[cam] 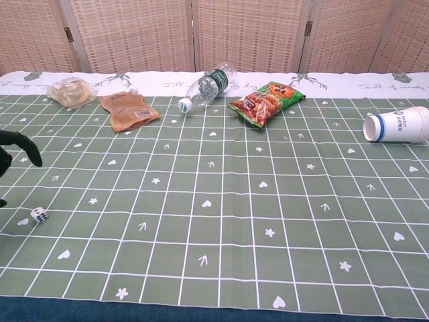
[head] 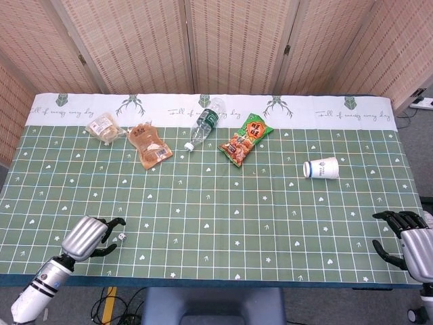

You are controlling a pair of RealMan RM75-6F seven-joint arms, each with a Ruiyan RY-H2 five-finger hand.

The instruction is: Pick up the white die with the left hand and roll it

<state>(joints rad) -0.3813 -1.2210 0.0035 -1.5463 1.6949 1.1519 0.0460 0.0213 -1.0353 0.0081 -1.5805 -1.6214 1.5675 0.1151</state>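
Left hand (head: 89,237) hovered just beside the white die (head: 122,236) w/ fingers apart, holding nothing; right hand (head: 414,244) sat spread too.

Cursive script repeated along white band of tablecloth (head: 169,108) at far edge of worktop; letters too small to make out

Snack bag (head: 249,139): large characters on red-orange panel, not legible

Paper cup (cam: 397,125): small dark print beside blue rim stripe, unreadable

White die (cam: 39,215): black pips on faces, count unclear
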